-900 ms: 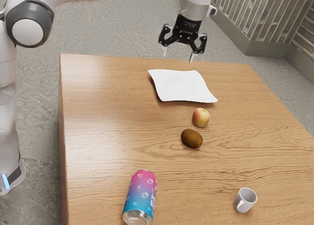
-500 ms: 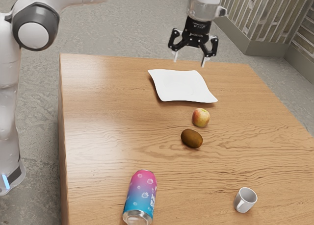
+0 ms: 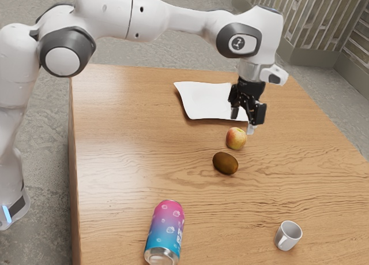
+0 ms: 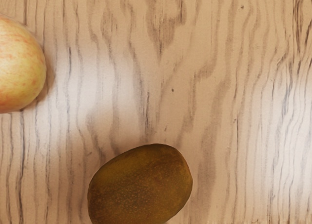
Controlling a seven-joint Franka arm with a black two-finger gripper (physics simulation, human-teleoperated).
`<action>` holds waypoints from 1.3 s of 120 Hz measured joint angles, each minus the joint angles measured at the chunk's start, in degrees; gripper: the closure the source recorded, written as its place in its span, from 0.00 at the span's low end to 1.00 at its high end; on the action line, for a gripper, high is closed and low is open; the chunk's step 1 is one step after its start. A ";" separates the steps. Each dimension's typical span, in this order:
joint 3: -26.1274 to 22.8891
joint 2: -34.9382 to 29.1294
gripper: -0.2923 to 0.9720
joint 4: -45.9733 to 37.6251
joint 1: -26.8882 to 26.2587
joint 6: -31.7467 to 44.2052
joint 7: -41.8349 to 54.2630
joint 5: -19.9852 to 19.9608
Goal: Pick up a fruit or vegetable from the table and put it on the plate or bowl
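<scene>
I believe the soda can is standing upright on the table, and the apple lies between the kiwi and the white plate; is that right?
Not quite: the soda can lies on its side, not upright, as the exterior view shows. The rest holds: the apple lies between the kiwi and the white plate.

No readable txt anywhere afaict. The can [image 3: 165,230] has a pink-blue print w/ white blobs, but no words or nrs I can make out.
</scene>
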 joint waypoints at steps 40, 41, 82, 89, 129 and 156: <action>0.24 -8.25 0.23 -16.94 -3.44 12.62 28.25 -0.40; 0.26 -8.32 0.23 -17.13 -3.41 12.74 28.77 -0.40; 0.55 -7.00 0.24 -18.68 -1.64 15.58 46.86 1.35; 0.53 -6.65 0.24 -18.67 -1.62 15.85 49.31 1.49; -0.12 -2.10 0.25 -16.79 -2.09 18.31 59.36 -0.19; -1.22 1.29 0.25 -13.36 -1.89 19.95 63.53 -1.48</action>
